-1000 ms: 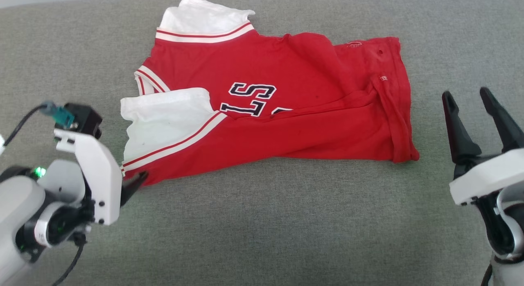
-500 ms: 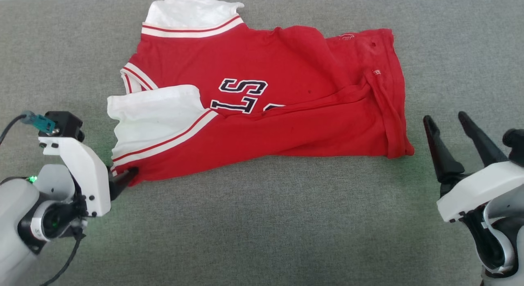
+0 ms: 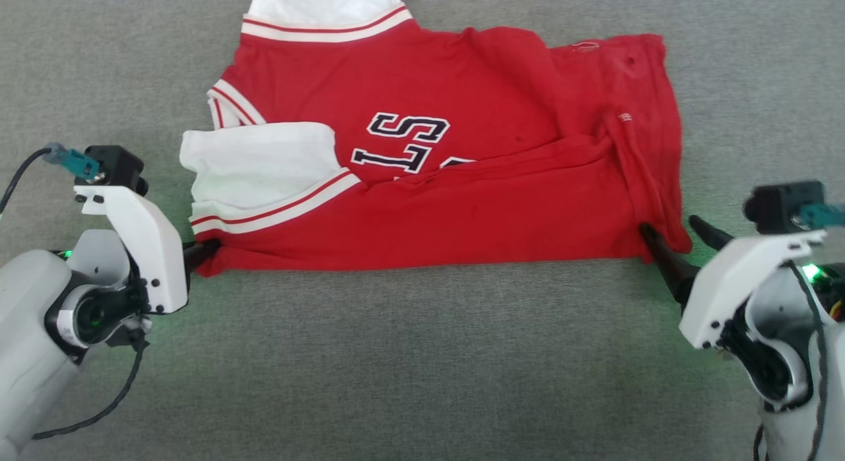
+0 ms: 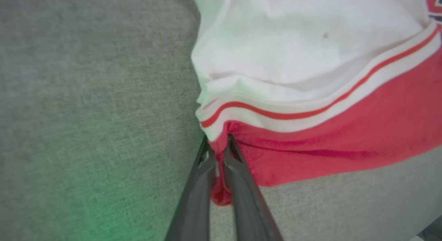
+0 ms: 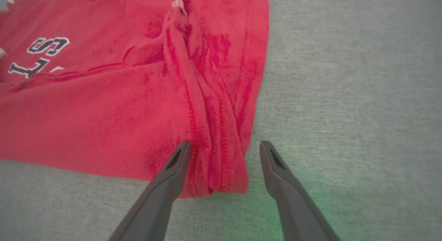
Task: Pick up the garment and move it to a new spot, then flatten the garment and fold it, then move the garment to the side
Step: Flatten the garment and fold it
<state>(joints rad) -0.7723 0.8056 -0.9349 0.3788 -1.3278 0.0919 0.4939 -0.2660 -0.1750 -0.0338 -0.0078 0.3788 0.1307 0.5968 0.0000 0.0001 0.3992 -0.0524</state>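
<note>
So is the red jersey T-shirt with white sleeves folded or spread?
Partly folded: the red T-shirt has its near side doubled over the navy letters.

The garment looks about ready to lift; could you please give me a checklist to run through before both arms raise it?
1. Left gripper shut on the garment at its near-left corner: ok.
2. Right gripper straddling the near-right corner: ok.
3. Right gripper shut on cloth: not ok, open.
4. Left grip catches every layer: cannot tell.
5. Cloth lying flat: not ok; white sleeve folded over the chest, creased ridge near the right hem.
</note>
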